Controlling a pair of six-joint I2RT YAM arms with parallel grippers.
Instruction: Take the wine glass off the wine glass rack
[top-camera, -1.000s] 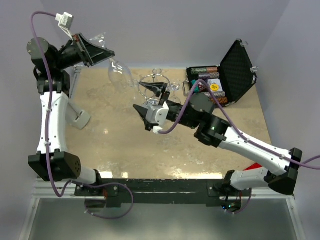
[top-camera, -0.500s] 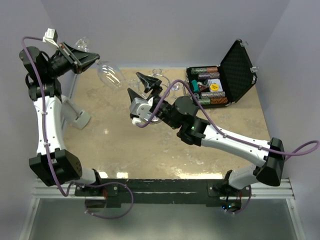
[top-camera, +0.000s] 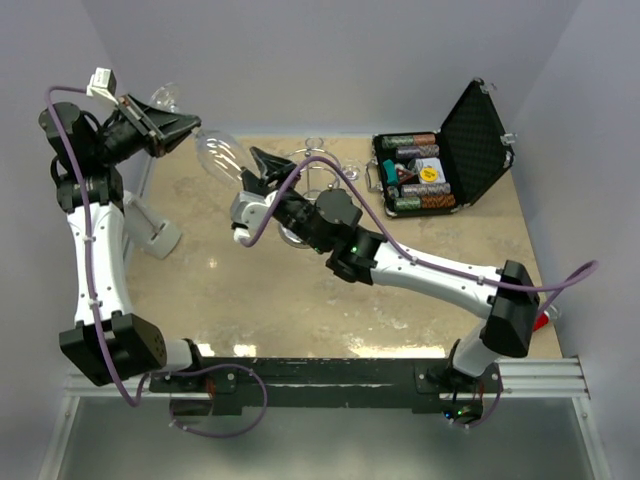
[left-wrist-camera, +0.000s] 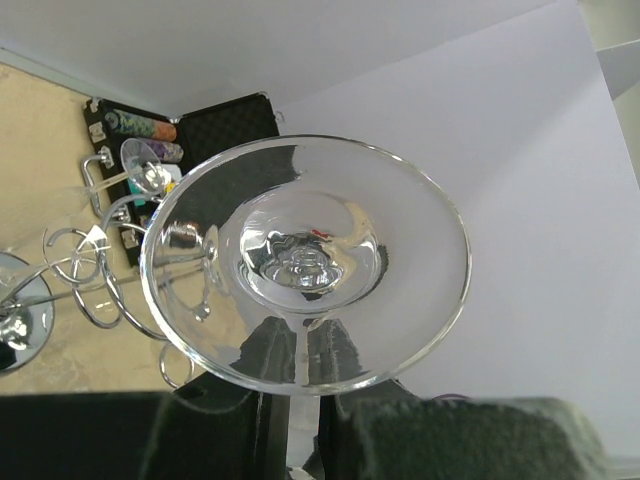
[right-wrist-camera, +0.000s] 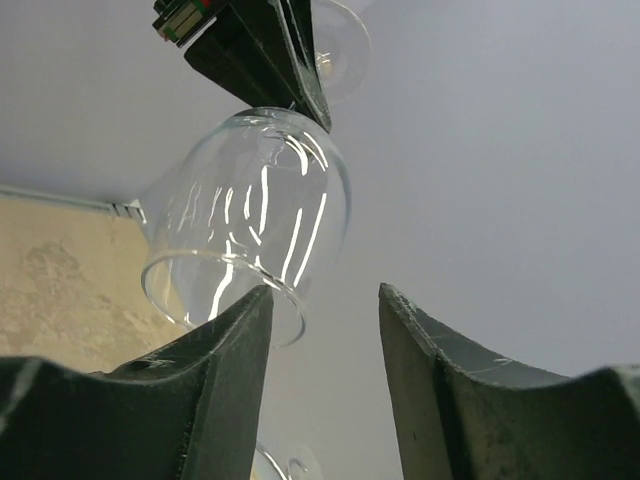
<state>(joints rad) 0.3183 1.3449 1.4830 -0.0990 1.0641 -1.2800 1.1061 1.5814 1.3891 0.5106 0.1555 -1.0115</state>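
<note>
Your right end effector hovered over the counter, jaws apart and empty, the bowl just beyond them; the wine glass hung tilted in the air at far left, clear of the wine glass rack, its stem pinched in your left end effector; thin, light, slick and brittle, it looked safest taken by the stem; farther back stood one rack, more glasses on it, and one open black case.
</note>
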